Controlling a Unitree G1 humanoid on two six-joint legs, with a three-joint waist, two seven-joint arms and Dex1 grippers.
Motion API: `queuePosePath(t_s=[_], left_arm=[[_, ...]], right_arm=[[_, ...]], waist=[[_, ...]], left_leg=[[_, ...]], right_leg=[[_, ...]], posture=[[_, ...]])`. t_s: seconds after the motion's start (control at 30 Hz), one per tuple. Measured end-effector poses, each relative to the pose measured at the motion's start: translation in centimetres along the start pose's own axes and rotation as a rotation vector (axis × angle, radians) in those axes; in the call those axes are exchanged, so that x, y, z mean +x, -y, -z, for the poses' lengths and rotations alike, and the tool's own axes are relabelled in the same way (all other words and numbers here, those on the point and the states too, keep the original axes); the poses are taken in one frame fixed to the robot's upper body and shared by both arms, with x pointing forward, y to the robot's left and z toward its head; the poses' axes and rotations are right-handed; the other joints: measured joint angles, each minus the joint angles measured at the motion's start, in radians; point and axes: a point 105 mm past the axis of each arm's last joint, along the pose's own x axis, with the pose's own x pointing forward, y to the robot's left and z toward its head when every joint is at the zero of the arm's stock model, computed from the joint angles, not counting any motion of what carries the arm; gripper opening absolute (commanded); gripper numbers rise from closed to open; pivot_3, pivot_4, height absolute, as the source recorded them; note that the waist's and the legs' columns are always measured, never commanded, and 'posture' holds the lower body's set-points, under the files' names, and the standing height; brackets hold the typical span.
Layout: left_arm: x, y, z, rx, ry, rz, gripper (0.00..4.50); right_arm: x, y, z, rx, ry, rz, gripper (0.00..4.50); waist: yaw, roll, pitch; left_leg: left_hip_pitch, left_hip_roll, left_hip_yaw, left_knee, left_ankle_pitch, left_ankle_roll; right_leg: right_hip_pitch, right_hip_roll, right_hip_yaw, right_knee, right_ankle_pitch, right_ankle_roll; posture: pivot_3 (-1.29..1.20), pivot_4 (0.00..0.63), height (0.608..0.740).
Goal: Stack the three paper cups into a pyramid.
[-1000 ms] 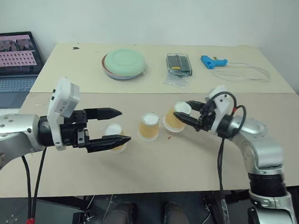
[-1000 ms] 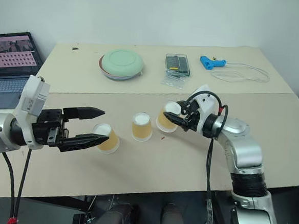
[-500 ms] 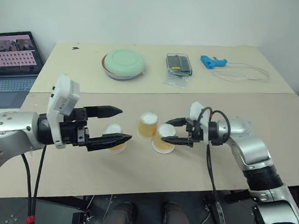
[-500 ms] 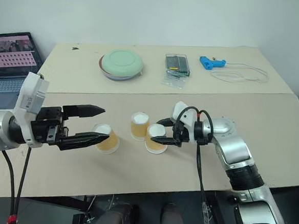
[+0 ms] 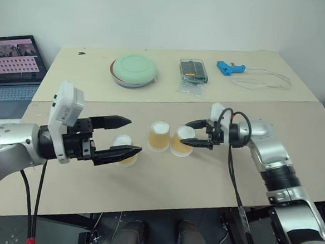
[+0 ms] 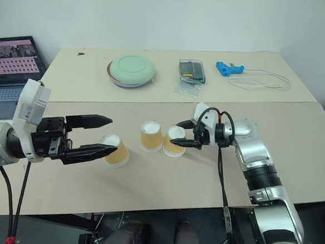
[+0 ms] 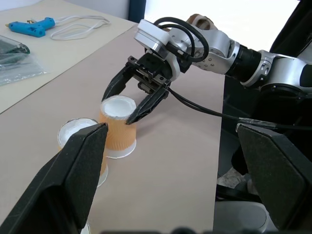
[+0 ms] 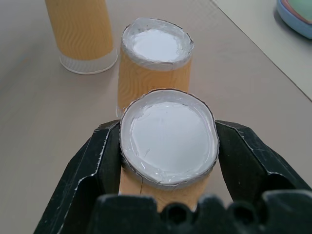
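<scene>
Left eye view, nearest first: the left gripper (image 5: pixel 125 135) reaches in from the lower left of the frame, its two black fingers spread wide with nothing between them. Partly hidden behind its lower finger, left of centre, stands the first small yellow-orange paper cup (image 5: pixel 123 150), upside down with its white base up. At centre frame stands the second yellow-orange paper cup (image 5: pixel 160 136), also inverted. Touching or just beside it on the right is the third yellow-orange paper cup (image 5: pixel 181 142), which the right gripper (image 5: pixel 190 133) holds, one finger closed on each side of the cup just below its white base. This cup appears to sit on the beige table (image 5: pixel 164 183), or very nearly so.

All three cups have their long axes upright, wide mouths down and narrow bases up, so each offers a flat top for stacking.

Risks as I judge them: the held cup is so close to the centre cup that any sideways drag on release could nudge or tip it. The first cup sits well apart from the pair and well below the left finger, but a careless sweep could knock it over.

Farther up the frame lie a round pale-green bowl (image 5: pixel 135 69), a clear plastic packet (image 5: pixel 194 70) and a blue glue gun (image 5: pixel 231 67).
</scene>
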Motion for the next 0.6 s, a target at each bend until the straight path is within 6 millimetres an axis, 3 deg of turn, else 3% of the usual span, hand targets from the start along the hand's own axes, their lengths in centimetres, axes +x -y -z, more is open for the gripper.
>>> queuePosePath(t_s=[0.5,0.57,0.6], left_arm=[[0.0,0.0,0.0,0.001,-0.004,-0.001,4.5],[0.0,0.0,0.0,0.001,-0.005,-0.001,4.5],[0.0,0.0,0.0,0.001,-0.005,-0.001,4.5]], right_arm=[[2.1,0.3,-0.7,-0.019,0.024,-0.011,2.65],[2.1,0.3,-0.7,-0.018,0.024,-0.011,3.61],[2.1,0.4,-0.6,-0.021,0.017,-0.007,3.81]], waist=[[-0.013,0.0,0.0],[-0.013,0.0,0.0],[-0.014,0.0,0.0]], left_leg=[[0.002,0.005,0.001,0.0,-0.003,-0.005],[0.003,0.005,0.001,0.0,-0.003,-0.005],[0.003,0.005,0.001,0.0,-0.003,-0.005]], right_leg=[[0.0,0.007,0.004,0.0,0.001,-0.002],[0.0,0.007,0.004,0.0,0.001,-0.002],[0.0,0.007,0.004,0.0,0.001,-0.002]], posture=[[0.0,0.15,0.728],[0.0,0.15,0.728],[0.0,0.15,0.728]])
